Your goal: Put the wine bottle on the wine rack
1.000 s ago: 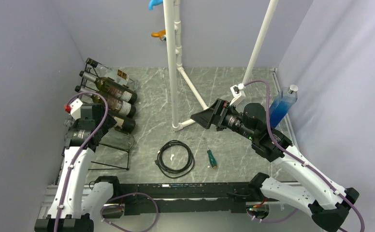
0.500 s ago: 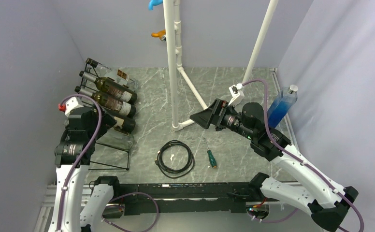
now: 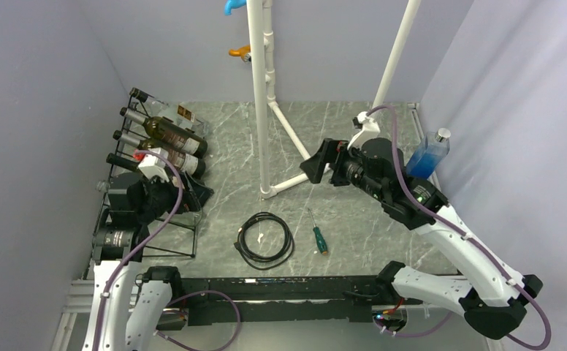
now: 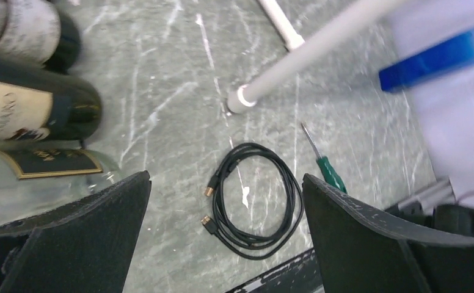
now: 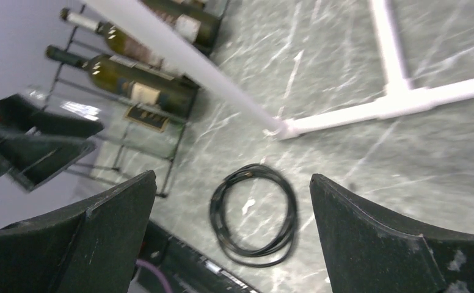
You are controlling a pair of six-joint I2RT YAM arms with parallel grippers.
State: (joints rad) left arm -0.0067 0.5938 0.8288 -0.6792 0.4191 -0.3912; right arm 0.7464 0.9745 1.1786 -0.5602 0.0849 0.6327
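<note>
Presently, by view.

Top view: wine rack [image 3: 193, 240] at far left on the tabletop [image 3: 354, 121], with several bottles lying on its slanted tiers, dark bottles [image 3: 172, 135] among them. Left gripper [image 3: 196, 194] just beside the rack's lower tier, jaws wide apart, holding nothing. Right gripper [image 3: 316, 162] mid-scene by the white pipe frame [image 3: 260, 95], jaws likewise spread and empty. Loose on the tabletop: coiled cable [image 3: 264, 238] and screwdriver [image 3: 318, 238]. Blue bottle [image 3: 425, 155] at the right wall.

Left wrist view: clear wine bottle [image 4: 50, 163] with a black label, lying low on the rack beneath a dark one, just left of the jaws and seemingly apart from them.

Right wrist view: the rack at far left, stocked. No wine bottle loose on the tabletop.

Judgement: placement looks complete; only drawing the arms back appears left.
</note>
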